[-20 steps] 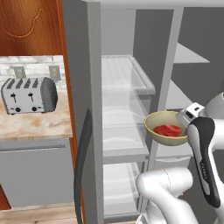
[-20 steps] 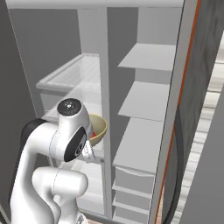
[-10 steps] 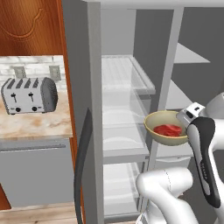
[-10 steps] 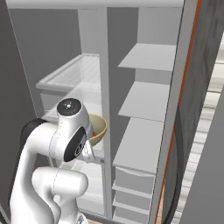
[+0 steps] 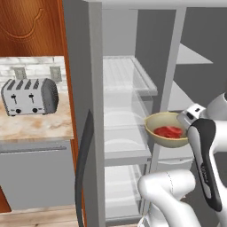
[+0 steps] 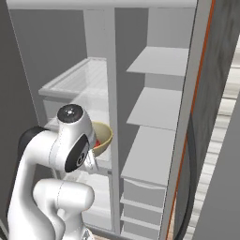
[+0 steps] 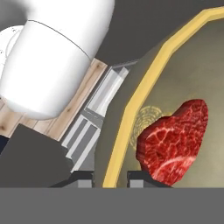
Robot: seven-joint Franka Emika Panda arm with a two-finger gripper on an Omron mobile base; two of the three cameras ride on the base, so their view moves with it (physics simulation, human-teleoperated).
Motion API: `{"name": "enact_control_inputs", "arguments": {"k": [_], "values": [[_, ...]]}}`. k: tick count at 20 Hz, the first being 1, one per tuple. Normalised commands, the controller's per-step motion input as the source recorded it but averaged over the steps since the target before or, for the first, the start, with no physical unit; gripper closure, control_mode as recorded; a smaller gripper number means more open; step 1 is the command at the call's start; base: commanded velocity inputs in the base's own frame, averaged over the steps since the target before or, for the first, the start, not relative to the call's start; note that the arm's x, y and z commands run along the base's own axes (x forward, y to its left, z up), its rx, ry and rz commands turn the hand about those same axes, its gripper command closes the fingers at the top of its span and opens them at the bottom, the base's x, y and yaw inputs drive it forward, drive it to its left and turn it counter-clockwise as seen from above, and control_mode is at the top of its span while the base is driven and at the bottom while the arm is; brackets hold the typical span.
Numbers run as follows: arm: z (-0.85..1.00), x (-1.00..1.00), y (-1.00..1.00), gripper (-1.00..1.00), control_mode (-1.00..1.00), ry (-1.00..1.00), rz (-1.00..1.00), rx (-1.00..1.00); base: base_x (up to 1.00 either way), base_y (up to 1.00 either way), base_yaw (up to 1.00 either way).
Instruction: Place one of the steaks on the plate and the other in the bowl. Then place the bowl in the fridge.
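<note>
Gripper point(image 7: 110, 177) pinches bowl point(image 5: 165, 142) rim, steak point(image 7: 175, 140) inside; we judge bowl stiff, light, tippy; hold rim level near fridge point(image 5: 128, 111) shelf

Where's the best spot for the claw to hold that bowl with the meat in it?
By the thin rim, from the side, one finger inside and one outside. The bowl is wide and tapers downward, so only its edge fits. The claw is shut on the rim that way now, beside the steak.

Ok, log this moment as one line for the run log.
stage: bowl to fridge | fingers: shut on bowl rim | bowl: holds one steak, held in front of open fridge shelves | not yet set down
</note>
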Motion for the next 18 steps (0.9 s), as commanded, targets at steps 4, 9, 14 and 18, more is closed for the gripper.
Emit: {"name": "enact_control_inputs", "arguments": {"k": [4, 9, 14, 18], "values": [[0.06, -0.23, 0.61, 1.0, -1.0, -0.1, -0.33, 0.02, 0.0, 0.0, 0.0], [0.25, -0.13, 0.21, 1.0, -1.0, -0.14, -0.32, 0.1, 0.0, 0.0, 0.0], [0.36, -0.01, 0.1, 1.0, -1.0, -0.18, 0.02, 0.06, 0.0, 0.0, 0.0], [0.41, 0.0, 0.04, 1.0, -1.0, -0.14, 0.18, 0.04, 0.0, 0.0, 0.0]]}}
